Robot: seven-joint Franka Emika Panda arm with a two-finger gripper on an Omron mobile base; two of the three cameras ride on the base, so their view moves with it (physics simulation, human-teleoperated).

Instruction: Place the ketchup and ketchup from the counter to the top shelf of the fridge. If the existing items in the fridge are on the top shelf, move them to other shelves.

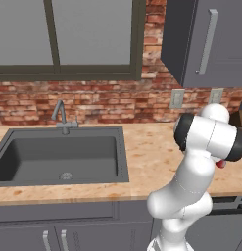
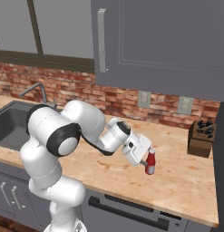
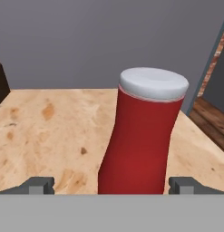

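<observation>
Ketchup bottle (image 2: 150,162) upright on the bench (image 2: 186,181) — hand (image 2: 144,162) fully open, holding nothing.
Fingers either side of it; knife block (image 2: 200,137) well apart; sink (image 1: 59,157) far left.

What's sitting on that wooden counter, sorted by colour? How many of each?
Red: 1, a ketchup bottle with a white cap, standing upright beside the open gripper.
Dark brown: 1, a knife block near the brick wall.
Dark grey: 1, the sink basin set into the counter.
Total: 3
</observation>
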